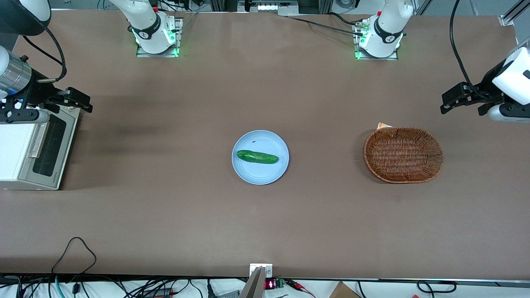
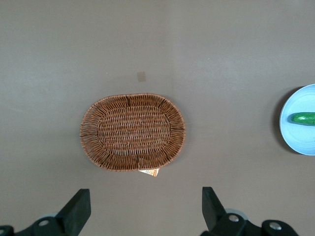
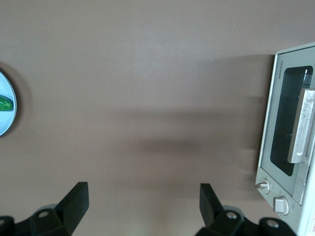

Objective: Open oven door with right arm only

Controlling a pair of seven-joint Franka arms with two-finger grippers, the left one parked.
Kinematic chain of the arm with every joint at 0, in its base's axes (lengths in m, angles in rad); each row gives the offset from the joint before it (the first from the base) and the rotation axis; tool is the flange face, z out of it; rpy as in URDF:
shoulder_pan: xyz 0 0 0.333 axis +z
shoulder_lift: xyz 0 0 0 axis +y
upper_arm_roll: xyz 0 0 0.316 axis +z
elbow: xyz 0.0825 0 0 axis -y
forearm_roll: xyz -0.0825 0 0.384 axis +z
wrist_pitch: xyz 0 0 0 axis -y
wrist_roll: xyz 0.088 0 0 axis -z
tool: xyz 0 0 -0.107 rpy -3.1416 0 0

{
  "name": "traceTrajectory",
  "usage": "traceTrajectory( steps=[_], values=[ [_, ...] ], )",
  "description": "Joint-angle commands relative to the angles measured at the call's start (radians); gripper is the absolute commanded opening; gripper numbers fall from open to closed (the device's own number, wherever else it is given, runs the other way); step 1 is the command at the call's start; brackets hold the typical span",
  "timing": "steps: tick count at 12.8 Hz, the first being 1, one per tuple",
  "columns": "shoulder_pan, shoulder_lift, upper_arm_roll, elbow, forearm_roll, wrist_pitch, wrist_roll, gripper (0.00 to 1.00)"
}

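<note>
Nearest the front camera, a blue plate [image 1: 260, 171] carries a green cucumber [image 1: 257, 157] on the brown table [image 1: 265, 223], well away from the end effector [image 1: 80, 102] toward the parked arm's end. On the right arm [image 1: 14, 76], that end effector hangs released, fingers [image 3: 74, 204] spread and holding nothing, above the oven's upper corner. Just beneath and beside it the oven door [image 1: 50, 145] stands closed on the cream toaster oven [image 1: 16, 153], its silver handle [image 1: 37, 140] untouched. A wicker basket [image 1: 403, 154] lies farthest off

Cucumber [image 1: 257, 157] on plate [image 1: 248, 174]; wicker basket [image 1: 403, 155].
</note>
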Motion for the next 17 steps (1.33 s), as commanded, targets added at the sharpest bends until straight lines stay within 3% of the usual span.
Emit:
traceTrajectory(
  steps=[1, 17],
  values=[
    [-0.005, -0.002, 0.006, 0.013, -0.008, -0.019, -0.016, 1.0],
    [-0.009, 0.01, 0.003, 0.04, -0.008, -0.042, -0.01, 1.0]
  ],
)
